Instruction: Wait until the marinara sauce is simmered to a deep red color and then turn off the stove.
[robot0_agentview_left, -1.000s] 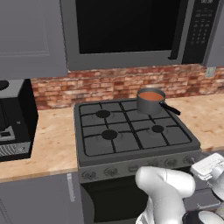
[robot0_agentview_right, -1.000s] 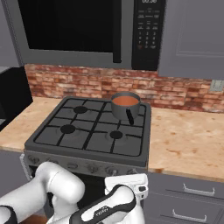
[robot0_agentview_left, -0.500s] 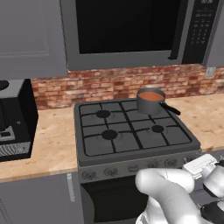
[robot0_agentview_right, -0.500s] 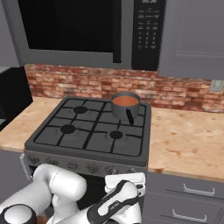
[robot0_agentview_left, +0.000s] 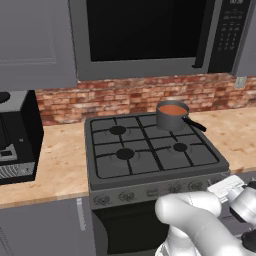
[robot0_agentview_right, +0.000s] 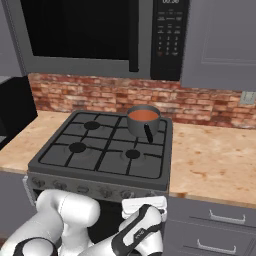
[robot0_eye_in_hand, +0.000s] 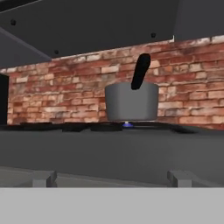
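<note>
Since a second ago the arm's wrist and hand have shifted left, away from the right edge of the left base view, while in the right base view the forearm has curled lower in front of the oven; the saucepan, the sauce and the cameras' framing have stayed as they were.

The marinara sauce (robot0_agentview_left: 172, 108) is an orange-red round surface inside the grey saucepan (robot0_agentview_right: 143, 121), which sits on the rear right burner of the stove (robot0_agentview_left: 150, 150), its black handle (robot0_agentview_left: 194, 124) pointing toward the front right. In the hand view a small blue flame (robot0_eye_in_hand: 127, 125) shows under the pan.

The gripper (robot0_agentview_right: 144, 204) hangs low in front of the stove's front right corner, level with the row of knobs (robot0_agentview_left: 127, 196); its jaws stand spread wide with nothing between them, and the hand view looks across the stovetop's front edge straight at the pan, with the two fingertips in blurred close-up along the bottom.

Free room: the three other burners are bare, the beige counter (robot0_agentview_right: 215, 162) to the stove's right is open up to the brick backsplash (robot0_agentview_left: 125, 95), and the microwave (robot0_agentview_right: 100, 35) overhangs the rear of the stove. To the stove's left a black coffee machine (robot0_agentview_left: 15, 137) stands on the counter, well apart from the pan
</note>
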